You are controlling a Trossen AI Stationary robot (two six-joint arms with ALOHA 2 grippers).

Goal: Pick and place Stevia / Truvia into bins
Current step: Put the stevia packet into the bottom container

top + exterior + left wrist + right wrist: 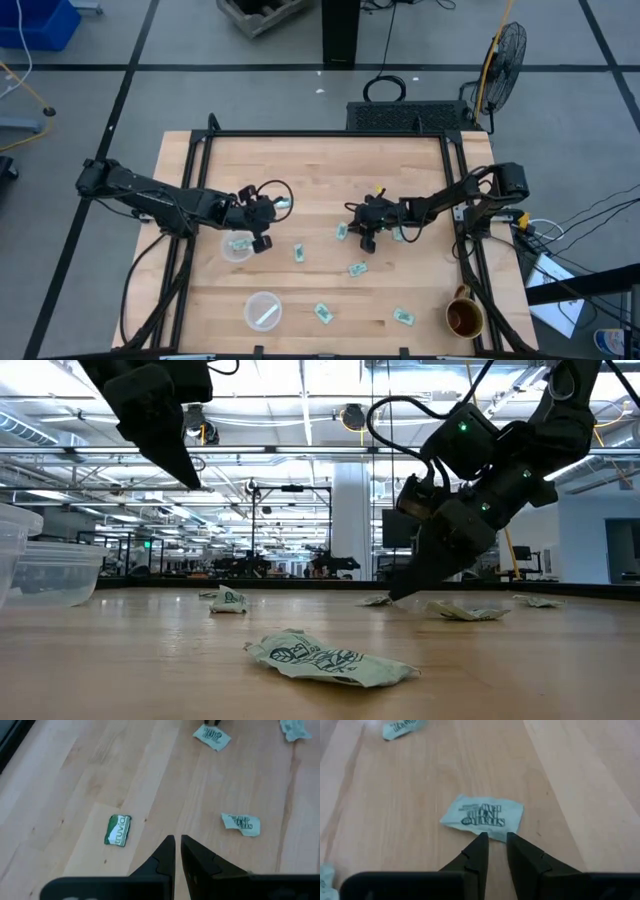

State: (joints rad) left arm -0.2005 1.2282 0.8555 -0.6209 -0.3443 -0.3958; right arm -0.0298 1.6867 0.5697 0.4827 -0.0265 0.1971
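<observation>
The right end effector is low over the desk, fingers nearly pressed together, tips at the edge of a pale sachet lying flat; whether they have caught it is hard to tell. Thin paper could slide away or crumple. The left end effector, pressed together and apparently empty, hovers beside a cup holding one sachet. Other sachets lie scattered; the second cup sits nearer the front.

Sachets scattered between two clear cups and mug.
</observation>
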